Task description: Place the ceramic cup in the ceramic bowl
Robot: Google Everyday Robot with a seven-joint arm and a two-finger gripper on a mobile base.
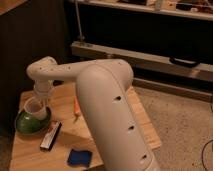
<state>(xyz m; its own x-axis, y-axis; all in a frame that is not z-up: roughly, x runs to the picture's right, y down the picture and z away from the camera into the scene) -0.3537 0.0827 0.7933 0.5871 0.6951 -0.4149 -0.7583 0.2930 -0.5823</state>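
The ceramic cup [33, 107], pale, smooth and tapered, is seen within the rim of the glossy green ceramic bowl [25, 125] on the wooden counter [65, 107]. Placement is judged nearly done; release remains. The gripper [42, 99] is at the cup's rim, its state not discernible

Dim warm light from above | white arm [107, 100] glows brightest | gripper [41, 98] in shadow over the ceramic bowl [25, 126] | wooden table [64, 99] evenly lit | backdrop dark | whole view soft, grainy
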